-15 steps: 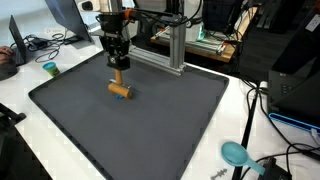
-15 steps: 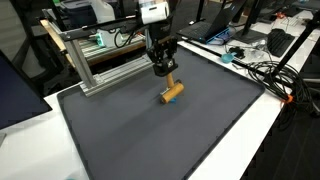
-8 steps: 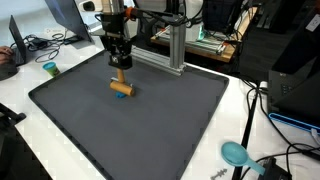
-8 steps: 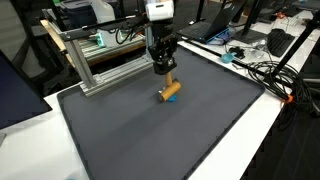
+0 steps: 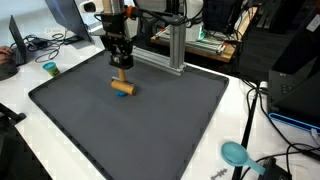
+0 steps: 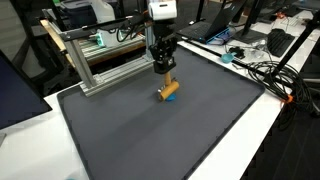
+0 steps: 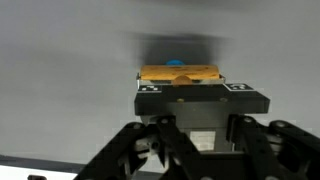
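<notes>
A dark mat [image 5: 150,130] covers the white worktop [image 5: 25,78] in a cluttered lab, with a metal frame [image 6: 100,65] along the mat's far edge. The gripper [image 5: 120,66] points straight down near that far side, clamped on the handle of a wooden roller [image 5: 121,87]. The roller sits directly beneath the gripper, low over the mat, its thick lower part lying crosswise above a separate blue lump; whether it touches the mat is unclear.

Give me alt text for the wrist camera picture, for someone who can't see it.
The gripper is shut on a tan wooden piece with a separate small blue piece showing past its far edge. Behind it, a grey mat fills the rest of the blurred view.
</notes>
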Tool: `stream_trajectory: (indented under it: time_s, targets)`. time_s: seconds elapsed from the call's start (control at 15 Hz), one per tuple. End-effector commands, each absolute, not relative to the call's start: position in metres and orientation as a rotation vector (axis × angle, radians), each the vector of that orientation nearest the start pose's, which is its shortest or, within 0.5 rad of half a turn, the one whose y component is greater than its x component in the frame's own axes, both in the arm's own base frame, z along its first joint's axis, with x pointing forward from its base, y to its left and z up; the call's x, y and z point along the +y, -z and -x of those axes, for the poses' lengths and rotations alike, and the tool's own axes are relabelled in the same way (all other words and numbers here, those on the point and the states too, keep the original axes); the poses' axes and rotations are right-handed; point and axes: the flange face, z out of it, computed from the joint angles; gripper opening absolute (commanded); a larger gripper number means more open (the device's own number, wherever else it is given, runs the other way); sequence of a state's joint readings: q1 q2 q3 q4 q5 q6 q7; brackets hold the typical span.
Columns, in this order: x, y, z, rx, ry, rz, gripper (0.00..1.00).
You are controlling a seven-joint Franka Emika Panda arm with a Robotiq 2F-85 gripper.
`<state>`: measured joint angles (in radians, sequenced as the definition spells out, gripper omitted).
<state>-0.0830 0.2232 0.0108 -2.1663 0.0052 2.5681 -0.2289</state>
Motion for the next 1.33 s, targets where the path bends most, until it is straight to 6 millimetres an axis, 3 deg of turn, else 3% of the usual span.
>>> stream_trajectory:
  time_s: [0.0, 0.4, 0.6, 0.87, 1.0, 1.27]
  targets:
    - [-0.045, -0.282, -0.572, -0.246, 0.116, 3.159, 0.22]
    - [-0.048, -0.29, -0.573, -0.221, 0.133, 3.147, 0.22]
    - [-0.055, -0.326, -0.56, -0.194, 0.279, 3.13, 0.22]
    - [-0.064, -0.355, -0.545, -0.1, 0.485, 3.089, 0.22]
    - [-0.064, -0.357, -0.543, -0.078, 0.515, 3.085, 0.22]
    - [-0.059, -0.339, -0.546, -0.06, 0.467, 3.11, 0.22]
